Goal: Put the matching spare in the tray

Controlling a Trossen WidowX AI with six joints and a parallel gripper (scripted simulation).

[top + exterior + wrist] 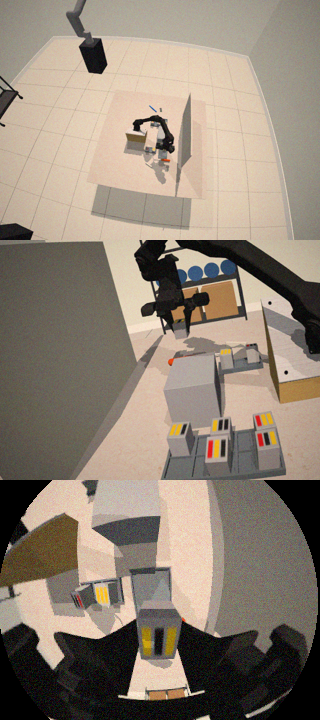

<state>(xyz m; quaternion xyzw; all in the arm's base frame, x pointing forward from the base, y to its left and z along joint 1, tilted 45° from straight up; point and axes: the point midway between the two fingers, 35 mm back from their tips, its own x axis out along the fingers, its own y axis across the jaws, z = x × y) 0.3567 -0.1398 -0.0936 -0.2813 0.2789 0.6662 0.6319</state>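
Wrist view shows the fingers clamped on a small grey spare (159,632), its yellow-black-yellow code face turned to the camera. From the exterior view the spare (180,330) hangs in the air beyond the big grey mounted unit (192,388), above the counter and near the orange tool (171,361).

I judge the spare light and rigid, a smooth-sided block with flat parallel faces, so a grip on its upper sides suits it, though the smooth walls could slip if knocked.

The tall grey panel (59,353) stands close on one side of the mounted unit, limiting swing that way. Room is freer toward the small tray (241,367) just past the unit, where two spares already stand and leave little floor.
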